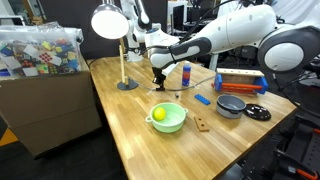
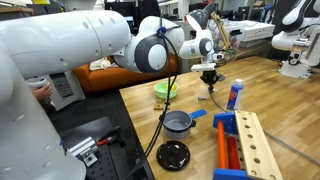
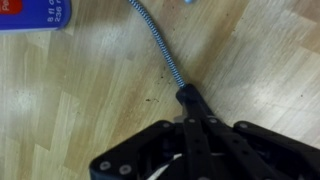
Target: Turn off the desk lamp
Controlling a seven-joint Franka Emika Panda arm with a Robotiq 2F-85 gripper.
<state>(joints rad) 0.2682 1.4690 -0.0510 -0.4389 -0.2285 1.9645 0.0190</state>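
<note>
The desk lamp [image 1: 108, 22] stands at the table's far corner on a thin pale stem and a round dark base [image 1: 127, 86]; its disc face looks bright white. A braided blue-and-white cord [image 3: 158, 45] lies on the wood and ends in a dark piece [image 3: 187, 95]. My gripper [image 1: 158, 82] points straight down at the table just beside the lamp base, also seen in an exterior view [image 2: 210, 86]. In the wrist view its fingers [image 3: 190, 108] are closed together, with the tips touching the cord's dark end. In that exterior view I can make out the lamp.
A green bowl [image 1: 168, 118] with a yellow ball sits near the front. A blue-and-red bottle [image 1: 185, 75], a grey pot [image 1: 231, 106], a black lid [image 1: 257, 113], a small wooden block [image 1: 203, 124] and a red-blue wooden rack [image 1: 240, 82] lie nearby. A cardboard box [image 1: 40, 95] stands beside the table.
</note>
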